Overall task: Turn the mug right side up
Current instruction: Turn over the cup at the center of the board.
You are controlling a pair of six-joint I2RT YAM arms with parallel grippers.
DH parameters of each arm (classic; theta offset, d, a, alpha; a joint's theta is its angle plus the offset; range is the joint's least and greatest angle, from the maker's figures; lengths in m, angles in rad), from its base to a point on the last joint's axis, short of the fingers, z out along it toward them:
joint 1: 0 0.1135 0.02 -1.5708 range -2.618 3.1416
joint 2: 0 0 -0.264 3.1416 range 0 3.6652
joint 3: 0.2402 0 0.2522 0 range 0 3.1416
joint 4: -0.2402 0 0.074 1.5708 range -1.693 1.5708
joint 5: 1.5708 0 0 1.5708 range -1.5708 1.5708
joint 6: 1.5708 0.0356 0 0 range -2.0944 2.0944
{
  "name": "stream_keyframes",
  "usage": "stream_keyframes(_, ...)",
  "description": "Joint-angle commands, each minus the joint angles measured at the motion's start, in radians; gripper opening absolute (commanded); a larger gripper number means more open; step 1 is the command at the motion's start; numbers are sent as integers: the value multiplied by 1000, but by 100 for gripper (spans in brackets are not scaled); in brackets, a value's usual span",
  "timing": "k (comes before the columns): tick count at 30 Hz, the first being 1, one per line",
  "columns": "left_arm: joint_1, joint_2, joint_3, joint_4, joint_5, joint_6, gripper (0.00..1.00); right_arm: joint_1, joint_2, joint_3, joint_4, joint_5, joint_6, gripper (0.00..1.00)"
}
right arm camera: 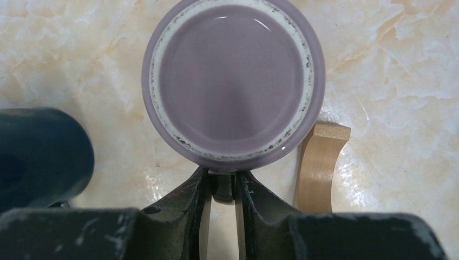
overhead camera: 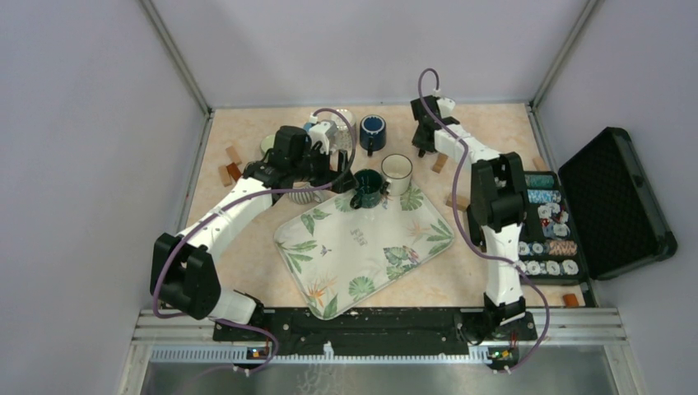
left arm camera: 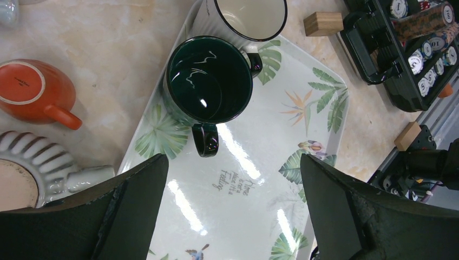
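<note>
Two arms are at work over the table. The left arm reaches forward and toward the middle, and the left gripper (left arm camera: 233,162) hangs above the leaf-printed tray (left arm camera: 303,124) with its fingers far apart, holding nothing. The right arm stretches to the far side of the table, where the right gripper (right arm camera: 222,179) points down at the purple mug (right arm camera: 233,81). This mug stands upside down on the bare tabletop, base up, between a dark blue mug (right arm camera: 38,157) and an arch-shaped wooden block (right arm camera: 322,162) just beside it. The two fingers of the right gripper are pressed on the mug's handle, one on each side.

Four mugs show in the left wrist view:
- One dark green mug (left arm camera: 208,81) is upright on the tray.
- One white mug (left arm camera: 246,16) is upright just behind it, at the tray's far edge.
- One orange mug (left arm camera: 32,89) is upside down on the table.
- One striped mug (left arm camera: 38,162) is partly hidden by a finger.

With the purple and the dark blue one, that makes six mugs. One open black case (overhead camera: 609,197) with poker chips lies at the right side.
</note>
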Motion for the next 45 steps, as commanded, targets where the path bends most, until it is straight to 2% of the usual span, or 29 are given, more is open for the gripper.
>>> stream_keyframes(1, 8, -6, -8, 50, 15, -11, 98, -14, 6, 54, 5, 8, 5, 16)
stream_keyframes(5, 8, -4, -10, 51, 19, -16, 98, -15, -3, 55, 11, -3, -7, 0)
stream_keyframes(26, 22, -1, -7, 79, 4, -120, 98, -31, -151, -11, 115, -108, -62, 0)
stream_keyframes(45, 38, 7, -35, 174, 68, -257, 98, -53, -313, -97, 186, -170, -67, 0)
